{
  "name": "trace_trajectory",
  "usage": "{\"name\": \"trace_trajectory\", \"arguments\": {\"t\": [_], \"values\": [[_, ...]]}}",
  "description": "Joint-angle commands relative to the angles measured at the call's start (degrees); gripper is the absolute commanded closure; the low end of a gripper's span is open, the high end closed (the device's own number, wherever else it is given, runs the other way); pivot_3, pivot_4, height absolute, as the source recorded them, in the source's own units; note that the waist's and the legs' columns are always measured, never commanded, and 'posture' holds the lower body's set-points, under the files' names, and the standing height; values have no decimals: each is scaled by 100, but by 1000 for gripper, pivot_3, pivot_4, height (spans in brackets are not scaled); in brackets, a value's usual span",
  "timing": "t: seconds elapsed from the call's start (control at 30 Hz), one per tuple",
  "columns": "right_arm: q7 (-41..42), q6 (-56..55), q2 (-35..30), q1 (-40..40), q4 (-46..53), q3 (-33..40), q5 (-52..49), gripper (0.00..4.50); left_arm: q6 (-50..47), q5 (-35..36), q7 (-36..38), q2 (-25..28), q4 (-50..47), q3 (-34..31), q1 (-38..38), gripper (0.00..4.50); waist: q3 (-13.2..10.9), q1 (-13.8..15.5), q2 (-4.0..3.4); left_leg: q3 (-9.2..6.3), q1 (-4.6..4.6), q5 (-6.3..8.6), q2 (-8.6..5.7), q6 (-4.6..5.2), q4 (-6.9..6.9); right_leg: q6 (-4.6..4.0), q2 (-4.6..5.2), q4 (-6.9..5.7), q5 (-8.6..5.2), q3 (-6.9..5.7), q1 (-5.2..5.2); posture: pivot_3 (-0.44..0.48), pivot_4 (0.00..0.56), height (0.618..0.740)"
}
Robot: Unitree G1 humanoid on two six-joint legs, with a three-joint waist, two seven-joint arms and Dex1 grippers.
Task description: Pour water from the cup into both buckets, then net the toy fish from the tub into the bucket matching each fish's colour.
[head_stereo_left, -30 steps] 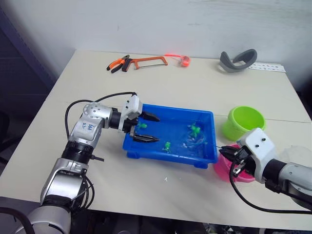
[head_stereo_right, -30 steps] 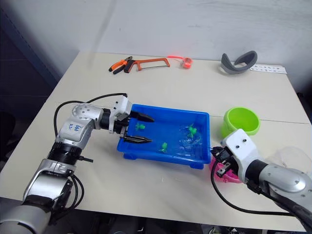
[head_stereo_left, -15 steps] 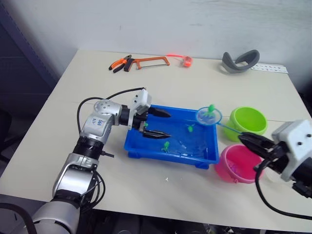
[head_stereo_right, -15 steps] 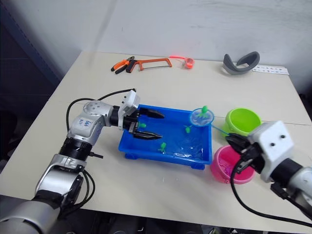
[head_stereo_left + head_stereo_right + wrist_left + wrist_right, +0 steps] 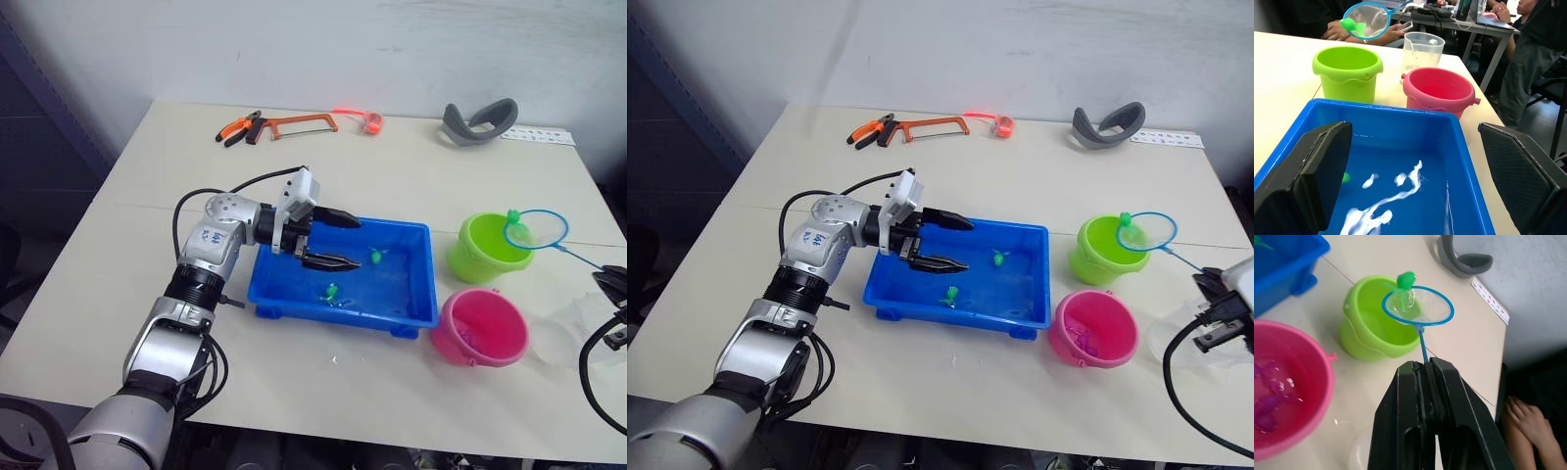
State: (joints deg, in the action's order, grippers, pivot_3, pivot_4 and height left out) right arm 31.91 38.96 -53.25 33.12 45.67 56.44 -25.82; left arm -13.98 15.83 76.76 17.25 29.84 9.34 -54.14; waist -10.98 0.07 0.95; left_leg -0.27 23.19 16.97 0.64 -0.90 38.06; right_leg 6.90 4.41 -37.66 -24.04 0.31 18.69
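Note:
The blue tub [image 5: 338, 315] sits mid-table with two green toy fish [image 5: 375, 257] [image 5: 331, 291] in its water. My left gripper [image 5: 355, 243] hovers open over the tub's left half, holding nothing. My right gripper [image 5: 1425, 363] is shut on the net's thin handle. The light-blue hoop [image 5: 536, 228] hangs over the right rim of the lime green bucket [image 5: 487, 250], with a green fish [image 5: 511, 216] at the hoop's edge. The pink bucket [image 5: 482, 328] stands in front of the green one and holds pink fish [image 5: 1266, 406] in water. The clear cup [image 5: 573, 328] stands right of the pink bucket.
A hacksaw [image 5: 294, 124], orange pliers [image 5: 238, 127] and a small red item [image 5: 367, 119] lie at the table's far edge. A grey curved piece [image 5: 477, 119] and a white strip [image 5: 537, 136] lie at the far right. People [image 5: 1528, 63] sit beyond the table's right side.
My right arm has carried the net and its green fish from above the tub's right end to above the green bucket. My left gripper has reached a little farther over the tub.

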Motion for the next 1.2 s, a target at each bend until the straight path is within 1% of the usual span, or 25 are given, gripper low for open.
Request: {"name": "trace_trajectory", "arguments": {"t": [0.03,0.23,0.3,0.37,0.4,0.47,0.53,0.57,0.63,0.73,0.83,0.9,0.93,1.03,1.2], "values": [[328,-1086,-284,195,-360,-239,1317,4500,92,38,44,24,-104,-76,-170,20,0,-8,-1,2,0,0,-1,0,0,0,0,0,0,1,1,0,150,740],[505,-2192,-560,93,-947,-782,2705,4500,59,42,-17,99,-190,-110,-115,20,0,-9,-1,3,-1,0,0,-1,0,0,1,-1,0,2,1,0,150,740],[555,-2331,-517,-84,-1051,-847,2849,4500,32,55,-32,127,-234,-116,-91,20,0,-5,-1,2,0,-1,0,-1,0,0,1,0,0,1,1,0,150,740],[646,-2343,-389,-297,-1112,-874,2749,4500,3,59,-52,168,-284,-117,-46,20,0,-5,-1,3,0,-1,0,-1,0,0,3,0,0,1,1,0,150,740],[706,-2258,-316,-445,-1125,-884,2593,4500,-4,57,-64,187,-299,-115,-28,20,0,-3,-1,1,0,-1,1,-2,0,0,2,0,0,-1,1,0,150,740],[775,-1743,-128,-832,-1037,-843,2103,4500,-17,50,-80,254,-319,-127,16,20,0,-8,-1,0,0,-2,1,-3,1,0,2,0,0,-2,0,0,150,740],[859,-1000,36,-1351,-862,-809,1324,4500,-12,25,-102,338,-282,-149,51,20,1,-20,-2,0,-1,-2,3,-4,2,0,2,-2,0,-2,0,0,150,740],[858,-545,76,-1651,-715,-809,837,4500,6,-4,-110,404,-241,-158,74,20,1,-19,-2,0,-1,-3,4,-4,4,0,2,-6,0,-2,0,0,150,740],[808,168,95,-2090,-502,-818,187,4500,22,-31,-109,504,-198,-161,109,20,1,-45,-3,1,-4,-5,11,-8,4,-1,-5,-8,0,-2,0,0,150,740],[503,1625,107,-3003,-134,-1069,-1625,4500,-70,-2,110,811,-296,-148,263,20,3,-49,-7,-1,-8,-6,13,-11,5,-1,-5,-14,0,-1,0,0,150,740],[250,2364,22,-3442,58,-1433,-2716,4500,-63,-34,140,1030,-375,-143,382,20,3,-19,-7,-11,-5,-6,13,-11,3,-1,-2,-11,0,-5,-1,0,150,740],[25,2703,13,-3671,12,-1713,-3367,4500,-96,-34,193,1176,-467,-134,474,20,3,9,-6,-18,5,-6,9,-11,5,-1,3,-6,0,-4,0,0,150,740],[-44,2805,-9,-3744,-31,-1830,-3591,4500,-113,-31,219,1240,-522,-123,519,20,3,16,-6,-23,9,-5,3,-10,7,-1,8,-3,0,-4,0,0,150,740],[-148,2989,-140,-3826,-128,-2305,-3834,4500,-101,-50,196,1371,-673,-101,638,20,2,35,-5,-27,11,-3,-2,-5,10,-1,13,0,0,-4,-3,0,150,740],[-147,2917,-295,-3739,-290,-3041,-3579,4500,-162,-40,73,1447,-864,-156,733,20,3,5,-5,-27,12,-2,-1,-4,9,-1,10,1,0,-4,-3,0,150,740]]}}
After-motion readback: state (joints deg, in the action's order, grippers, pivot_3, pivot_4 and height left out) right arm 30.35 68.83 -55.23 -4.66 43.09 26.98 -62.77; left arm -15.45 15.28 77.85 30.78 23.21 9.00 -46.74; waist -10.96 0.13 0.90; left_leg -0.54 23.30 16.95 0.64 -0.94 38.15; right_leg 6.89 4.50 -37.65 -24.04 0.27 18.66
